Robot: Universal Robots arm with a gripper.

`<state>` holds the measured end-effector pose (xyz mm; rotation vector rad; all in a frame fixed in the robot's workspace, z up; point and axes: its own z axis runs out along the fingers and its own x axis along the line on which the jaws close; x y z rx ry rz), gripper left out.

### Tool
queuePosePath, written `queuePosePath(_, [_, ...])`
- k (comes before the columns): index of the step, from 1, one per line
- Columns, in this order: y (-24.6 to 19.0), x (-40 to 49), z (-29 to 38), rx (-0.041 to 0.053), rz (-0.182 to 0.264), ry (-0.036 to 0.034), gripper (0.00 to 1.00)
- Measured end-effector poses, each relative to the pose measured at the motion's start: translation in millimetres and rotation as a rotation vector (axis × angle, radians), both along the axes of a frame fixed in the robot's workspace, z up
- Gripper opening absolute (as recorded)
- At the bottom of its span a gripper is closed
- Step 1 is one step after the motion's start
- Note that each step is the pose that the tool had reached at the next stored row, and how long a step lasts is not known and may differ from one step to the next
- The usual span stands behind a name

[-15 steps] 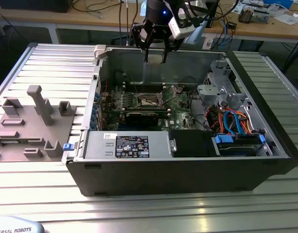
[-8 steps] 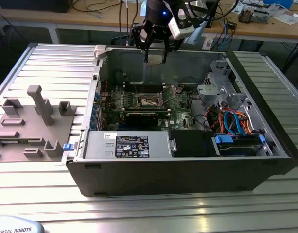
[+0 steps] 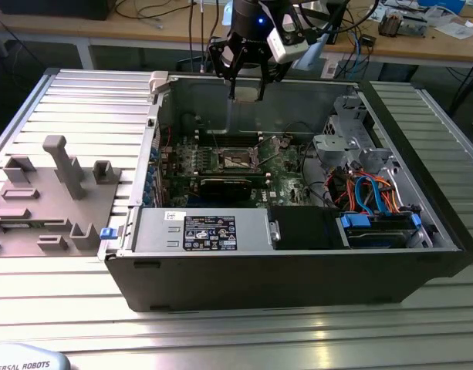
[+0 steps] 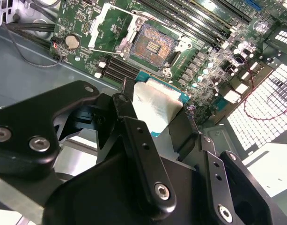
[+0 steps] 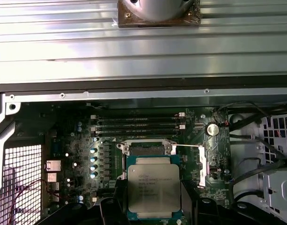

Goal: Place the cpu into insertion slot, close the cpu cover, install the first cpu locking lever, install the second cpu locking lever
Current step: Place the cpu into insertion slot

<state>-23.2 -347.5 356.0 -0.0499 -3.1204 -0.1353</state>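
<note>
My gripper (image 3: pixel 248 86) hangs above the open computer case, over the green motherboard (image 3: pixel 282 181). It is shut on the cpu (image 4: pixel 155 105), a silver-topped square chip held by two opposite edges between the black fingers (image 4: pixel 134 136). In the first wrist view the cpu (image 5: pixel 153 187) lies flat between the fingers, covering most of the insertion slot (image 5: pixel 145 146) below it. The insertion slot (image 4: pixel 152 44) stands bare, its dark gold-glinting contact field showing. The cpu cover (image 4: pixel 108 28) is swung open beside the slot. Chip and slot are apart.
Long black memory slots (image 4: pixel 199 18) run beside the socket. The case walls (image 3: pixel 298 270) enclose the board, with a power supply (image 3: pixel 209 231) at the front and a drive cage with cables (image 3: pixel 367 193) on the exterior view's right. Grey fixtures (image 3: pixel 62 166) stand on the table left of the case.
</note>
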Motion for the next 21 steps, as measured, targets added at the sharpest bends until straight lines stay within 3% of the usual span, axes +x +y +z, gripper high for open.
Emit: queuePosePath(21, [0.0,0.0,-0.9,0.0,-0.024,0.0,0.54])
